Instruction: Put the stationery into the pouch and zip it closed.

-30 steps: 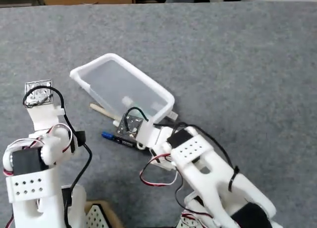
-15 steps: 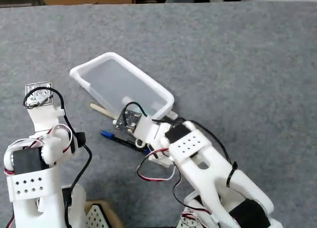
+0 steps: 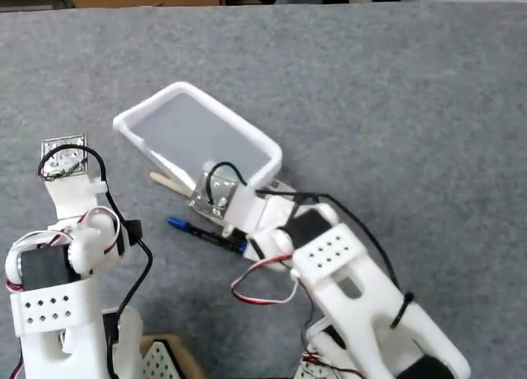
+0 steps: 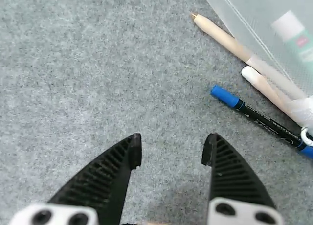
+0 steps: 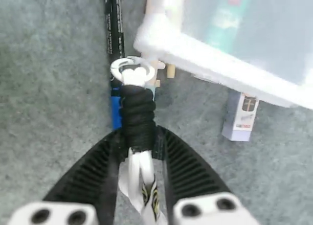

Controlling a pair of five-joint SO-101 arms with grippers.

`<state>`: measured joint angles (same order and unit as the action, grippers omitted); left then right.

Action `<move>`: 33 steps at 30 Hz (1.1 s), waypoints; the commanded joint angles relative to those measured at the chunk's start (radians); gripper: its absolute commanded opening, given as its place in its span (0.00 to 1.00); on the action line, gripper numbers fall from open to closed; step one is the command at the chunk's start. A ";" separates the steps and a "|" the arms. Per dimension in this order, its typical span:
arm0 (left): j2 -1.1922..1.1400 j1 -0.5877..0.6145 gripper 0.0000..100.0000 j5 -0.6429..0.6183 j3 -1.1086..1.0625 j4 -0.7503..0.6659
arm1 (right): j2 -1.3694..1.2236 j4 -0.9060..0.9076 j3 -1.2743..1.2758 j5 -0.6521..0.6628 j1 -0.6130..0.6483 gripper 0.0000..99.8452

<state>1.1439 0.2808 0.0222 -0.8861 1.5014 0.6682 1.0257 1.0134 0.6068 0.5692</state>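
While tight on zipper pull [image 5: 137, 106], right claw [image 5: 139, 135]

Speckled grey table [image 3: 412, 107]. Frosted, see-through white pouch [image 3: 193, 132] holding a white and green tube [image 5: 222, 19]. Its zip pull [image 5: 138, 112] is wound in black cord, with a white ring [image 5: 131, 71]. Black pen [image 4: 266, 122] with a blue cap [image 4: 222, 95]. Pale tan pencil [image 4: 230, 41]. White arms [image 3: 338, 259] with black and red wires [image 3: 151, 259]. Left gripper [image 4: 172, 143] and right gripper [image 5: 138, 137] have black ribbed fingers [image 4: 110, 168].

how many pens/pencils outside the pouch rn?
3, all on the table along the pouch edge: a beige pencil, a white-tipped beige one, and a blue-capped black pen. More may hide beneath the pouch.
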 commanded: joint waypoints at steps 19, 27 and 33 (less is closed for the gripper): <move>0.018 -0.145 0.43 -0.110 0.291 0.087 | 0.309 0.443 -0.533 0.084 0.014 0.01; 0.017 -0.191 0.43 -0.157 0.320 0.063 | 0.191 0.563 -0.740 0.074 0.141 0.01; 0.018 -0.194 0.43 -0.157 0.246 0.058 | 0.139 0.562 -0.796 0.074 0.143 0.01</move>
<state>1.1561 0.0997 -0.1266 -0.6299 1.5796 0.8216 1.5842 0.2877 0.6851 0.6889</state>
